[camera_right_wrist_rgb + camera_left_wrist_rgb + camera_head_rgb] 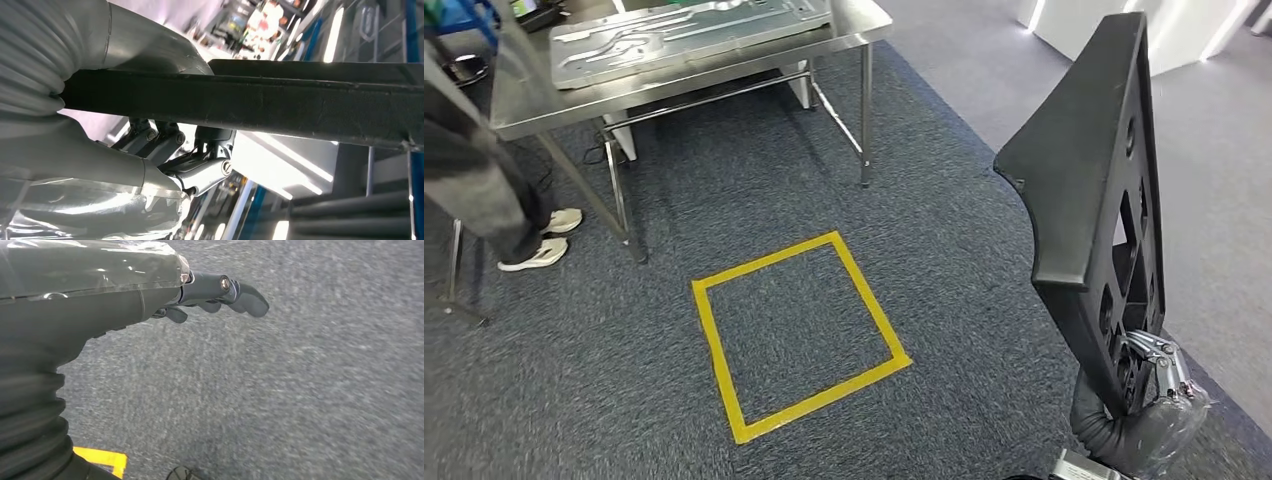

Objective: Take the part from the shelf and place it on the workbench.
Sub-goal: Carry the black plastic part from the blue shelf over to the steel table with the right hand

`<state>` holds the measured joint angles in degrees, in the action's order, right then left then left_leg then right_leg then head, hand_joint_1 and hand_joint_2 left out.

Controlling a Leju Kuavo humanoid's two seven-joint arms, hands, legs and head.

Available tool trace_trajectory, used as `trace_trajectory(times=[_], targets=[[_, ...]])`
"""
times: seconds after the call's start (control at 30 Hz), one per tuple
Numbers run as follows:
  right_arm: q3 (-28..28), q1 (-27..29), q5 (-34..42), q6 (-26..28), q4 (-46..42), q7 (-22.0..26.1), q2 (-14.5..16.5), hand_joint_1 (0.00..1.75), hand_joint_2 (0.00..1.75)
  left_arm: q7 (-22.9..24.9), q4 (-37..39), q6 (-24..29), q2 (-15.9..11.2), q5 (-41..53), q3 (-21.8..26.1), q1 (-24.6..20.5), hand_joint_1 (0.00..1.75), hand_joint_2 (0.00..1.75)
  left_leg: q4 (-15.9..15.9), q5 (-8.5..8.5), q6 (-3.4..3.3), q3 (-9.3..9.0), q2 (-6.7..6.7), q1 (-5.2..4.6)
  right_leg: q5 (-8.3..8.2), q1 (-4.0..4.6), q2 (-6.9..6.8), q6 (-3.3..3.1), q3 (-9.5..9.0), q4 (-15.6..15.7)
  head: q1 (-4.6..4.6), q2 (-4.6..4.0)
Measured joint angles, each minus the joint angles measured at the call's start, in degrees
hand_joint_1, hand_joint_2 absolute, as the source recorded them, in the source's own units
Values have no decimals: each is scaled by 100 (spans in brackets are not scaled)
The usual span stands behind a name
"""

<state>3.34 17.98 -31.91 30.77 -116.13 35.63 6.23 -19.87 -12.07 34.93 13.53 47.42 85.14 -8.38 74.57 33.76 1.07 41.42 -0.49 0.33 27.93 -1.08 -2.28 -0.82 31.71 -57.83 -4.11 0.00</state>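
Black part [1089, 190] is gripped at its lower end by the right hand [1149, 375] and held upright above the carpet [844, 200], well clear of the steel workbench [534, 100]. Left hand [220, 292] is held over carpet, fingers loosely extended, nothing grasped. Yellow floor square [799, 335] is seen ahead.

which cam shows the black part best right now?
Head view: the black part stands upright with its outline and cutouts visible, the right hand gripping its lower end. The right wrist view gives just one dark edge across the hand. The left wrist view looks at carpet.
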Motion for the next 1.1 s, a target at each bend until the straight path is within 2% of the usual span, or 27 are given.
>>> trace_trajectory(times=[0.03, 0.07, 0.13, 0.2, 0.27, 0.3, 0.37, 0.4, 0.43, 0.47, 0.5, 0.53, 0.57, 0.6, 0.67, 0.7, 0.73, 0.77, 0.8, 0.87, 0.9, 0.93, 0.97, 1.0, 1.03, 1.07, 1.1], targets=[[0, -1, 0, -2, 0, 0, 3, 175, 175, 26, 0, 19, -1, 14, -11, 11, 0, 175, -83, -101, 4, -46, 22, 5, 11, 1, -77, 6, -12, -1, 0, 0], [0, -3, 0, -3, 0, -1, 5, 175, 175, 42, 0, 41, -1, 29, -19, 20, 0, 175, -381, -283, -4, -207, 68, 6, 25, 2, -152, 16, -34, -1, 0, 0], [0, -13, 0, -5, -1, -1, 8, 175, 175, 59, 0, 82, -3, 67, -40, 22, 0, 175, -1207, -622, -68, -652, 351, -32, 66, 21, -288, 56, -90, -6, 0, 0], [0, -31, -4, -7, -3, -3, 10, 175, 175, 67, 0, 102, -3, 95, -72, 12, 0, 175, -1614, -715, -145, -850, 538, -87, 100, 40, -406, 114, -128, -10, 0, 0], [0, -62, -11, -9, -6, -9, 10, 175, 175, 74, 0, 110, -2, 108, -99, 18, 0, 175, -1656, -717, -198, -848, 417, -101, 122, 46, -528, 176, -165, 7, 1, 0], [0, -82, -13, -10, -7, -13, 10, 175, 175, 80, 0, 113, -1, 108, -110, 26, 0, 175, -1690, -734, -224, -870, 342, -88, 151, 37, -508, 209, -190, -6, 2, 0], [1, -108, -13, -10, -11, -14, 10, 175, 175, 87, 0, 119, 3, 109, -129, 25, 0, 175, -1760, -781, -287, -928, 194, -45, 358, 18, -229, 265, -110, -283, 4, 0], [2, -110, -14, -10, -10, -13, 10, 175, 175, 89, 0, 121, 4, 109, -137, 18, 0, 175, -1773, -795, -308, -931, 123, -33, 537, 3, -24, 282, 36, -604, 7, 0], [4, -107, -15, -10, -9, -13, 10, 175, 175, 89, 0, 122, 5, 110, -143, 10, 0, 175, -1774, -801, -324, -926, 47, -27, 724, -1, 117, 294, 238, -996, 9, 0], [5, -104, -15, -10, -6, -14, 10, 175, 175, 90, 0, 119, 5, 109, -149, 8, 0, 175, -1770, -803, -330, -921, -40, -26, 853, -5, 187, 306, 436, -1352, 11, 0], [6, -103, -10, -10, -4, -15, 10, 175, 175, 96, 0, 108, 6, 100, -152, 13, 0, 175, -1765, -801, -331, -921, -129, -26, 871, -12, 212, 315, 569, -1560, 11, 0], [7, -104, -1, -9, -2, -16, 10, 175, 175, 103, 0, 83, 7, 77, -153, 20, 0, 175, -1757, -797, -326, -926, -218, -24, 769, -19, 222, 320, 606, -1558, 11, 0], [8, -106, 9, -9, -2, -16, 9, 175, 175, 111, 0, 48, 7, 44, -153, 25, 0, 175, -1745, -790, -315, -936, -308, -19, 560, -30, 243, 319, 532, -1330, 11, 0], [8, -110, 24, -10, -2, -15, 8, 175, 175, 119, 0, 11, 7, -2, -152, 26, 0, 175, -1728, -778, -297, -943, -396, -13, 305, -48, 317, 317, 384, -950, 11, 0], [9, -125, 55, -10, 6, -10, 6, 175, 175, 138, 0, -34, 7, -71, -146, 19, 0, 175, -1667, -748, -237, -911, -548, -17, 14, -83, 621, 305, 127, -289, 10, 0], [9, -134, 82, -10, 13, -4, 6, 175, 175, 157, 0, -28, 6, -83, -145, 17, 0, 175, -1646, -739, -198, -880, -608, -15, -14, -87, 735, 288, 77, -134, 9, 0], [9, -149, 116, -10, 21, 8, 4, 175, 175, 187, 0, 1, 5, -69, -143, 22, 0, 175, -1638, -740, -158, -851, -664, -11, 14, -79, 784, 262, 75, -102, 8, 0], [9, -170, 165, -11, 25, 23, 3, 175, 175, 222, 0, 37, 5, -44, -144, 32, 0, 175, -1646, -747, -117, -827, -713, 0, 9, -77, 731, 224, 75, -93, 7, 0], [8, -200, 221, -13, 30, 38, 2, 175, 175, 256, 0, 75, 4, -10, -145, 45, 0, 175, -1631, -738, -83, -816, -673, 5, -2, -81, 675, 181, 62, -70, 8, 0], [7, -250, 318, -15, 34, 68, 2, 175, 175, 301, 0, 121, 3, 41, -151, 49, 0, 175, -1370, -571, -30, -692, -385, -2, -20, -93, 556, 93, 28, -26, 4, 0], [7, -259, 346, -15, 38, 80, 3, 175, 175, 311, 0, 130, 2, 53, -155, 41, 0, 175, -1070, -402, -11, -554, -195, -3, -18, -84, 492, 62, 17, -17, 2, 0], [7, -260, 363, -15, 40, 90, 2, 175, 175, 316, 0, 134, 2, 58, -159, 30, 0, 175, -688, -209, 7, -365, -77, 0, -10, -70, 433, 41, 14, -18, -1, 0], [7, -261, 382, -16, 44, 97, 2, 175, 175, 321, 0, 135, 2, 61, -161, 24, 0, 175, -310, -58, 23, -175, -24, 11, -2, -56, 376, 33, 13, -20, 0, 0], [7, -262, 413, -16, 48, 103, 2, 175, 175, 326, 0, 136, 2, 65, -163, 25, 0, 175, -62, 2, 34, -48, -3, 22, 6, -46, 328, 28, 9, -22, 0, 0], [7, -264, 460, -17, 50, 114, 2, 175, 175, 332, 0, 136, 2, 77, -165, 33, 0, 175, -26, -52, 37, -27, 5, 29, 15, -39, 291, 29, 1, -23, 0, 0], [7, -266, 514, -18, 51, 128, 2, 175, 175, 339, 0, 136, 2, 91, -168, 41, 0, 175, -225, -209, 31, -127, 9, 33, 27, -34, 264, 35, -15, -24, 0, 0], [7, -270, 570, -19, 51, 147, 2, 175, 175, 347, 0, 136, 2, 111, -174, 48, 0, 175, -622, -429, 11, -331, 13, 33, 41, -30, 244, 44, -36, -25, 0, 0]])
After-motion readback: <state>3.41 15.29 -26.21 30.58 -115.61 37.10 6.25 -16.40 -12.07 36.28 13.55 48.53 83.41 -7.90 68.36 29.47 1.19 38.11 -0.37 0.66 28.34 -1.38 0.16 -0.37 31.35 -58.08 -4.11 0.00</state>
